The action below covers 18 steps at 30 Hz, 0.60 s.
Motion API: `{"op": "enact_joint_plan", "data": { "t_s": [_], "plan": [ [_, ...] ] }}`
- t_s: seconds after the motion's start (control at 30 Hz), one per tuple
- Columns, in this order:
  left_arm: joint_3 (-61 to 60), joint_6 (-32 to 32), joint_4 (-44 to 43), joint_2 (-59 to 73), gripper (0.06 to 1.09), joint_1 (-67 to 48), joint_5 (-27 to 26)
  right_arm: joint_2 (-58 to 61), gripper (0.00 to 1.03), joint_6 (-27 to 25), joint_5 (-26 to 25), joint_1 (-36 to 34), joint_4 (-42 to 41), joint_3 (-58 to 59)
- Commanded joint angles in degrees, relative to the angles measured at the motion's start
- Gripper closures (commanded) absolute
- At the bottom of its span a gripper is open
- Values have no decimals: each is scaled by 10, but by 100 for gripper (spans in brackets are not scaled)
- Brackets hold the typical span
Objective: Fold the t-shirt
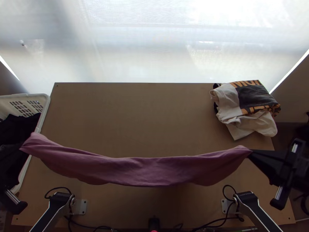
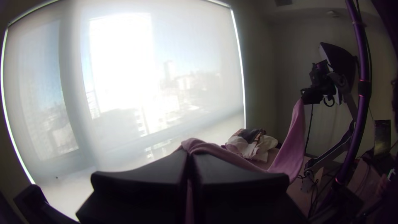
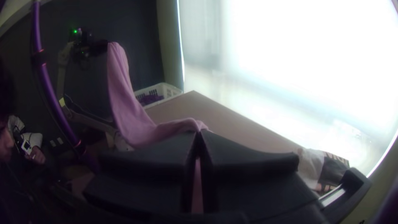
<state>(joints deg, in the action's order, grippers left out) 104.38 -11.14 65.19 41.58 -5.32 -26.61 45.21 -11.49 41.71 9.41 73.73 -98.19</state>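
Behind the wooden table (image 1: 135, 116) there is a bright pale blind (image 1: 131, 46). The pink t-shirt (image 1: 146, 170) hangs over the table as a long band, with its middle sagging. The left gripper (image 1: 20, 153) is closed on one end, and the right gripper (image 1: 252, 154) pinches the other end. Some folded clothes (image 1: 255, 96) lie near the far right corner

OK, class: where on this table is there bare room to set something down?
The wide stretch of table beyond the lifted pink cloth, bordered by the white basket at left, the piled clothes at right and the far edge. Crowded: the near edge, with arm bases and cables.
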Motion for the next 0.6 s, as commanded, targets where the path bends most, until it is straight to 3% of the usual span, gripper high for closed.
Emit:
{"op": "enact_joint_plan", "data": {
  "t_s": [0.0, 0.27, 0.33, 0.4, 0.57],
  "plan": [
    [-39, 38, -104, 10, 105, -25, -15, 24, 100, 44, 66, -74, -63, -40],
    [-343, 37, -299, 47, 105, 40, -15, 71, 100, 88, 59, -74, -286, 188],
    [-400, 36, -363, 103, 105, 79, -17, 112, 100, 80, 28, -49, -346, 223],
    [-410, 51, -422, 179, 105, 121, -19, 168, 100, 70, 2, -34, -394, 238],
    [-334, 52, -435, 368, 105, 131, -19, 339, 100, 59, -31, -25, -486, 225]
  ]
}}
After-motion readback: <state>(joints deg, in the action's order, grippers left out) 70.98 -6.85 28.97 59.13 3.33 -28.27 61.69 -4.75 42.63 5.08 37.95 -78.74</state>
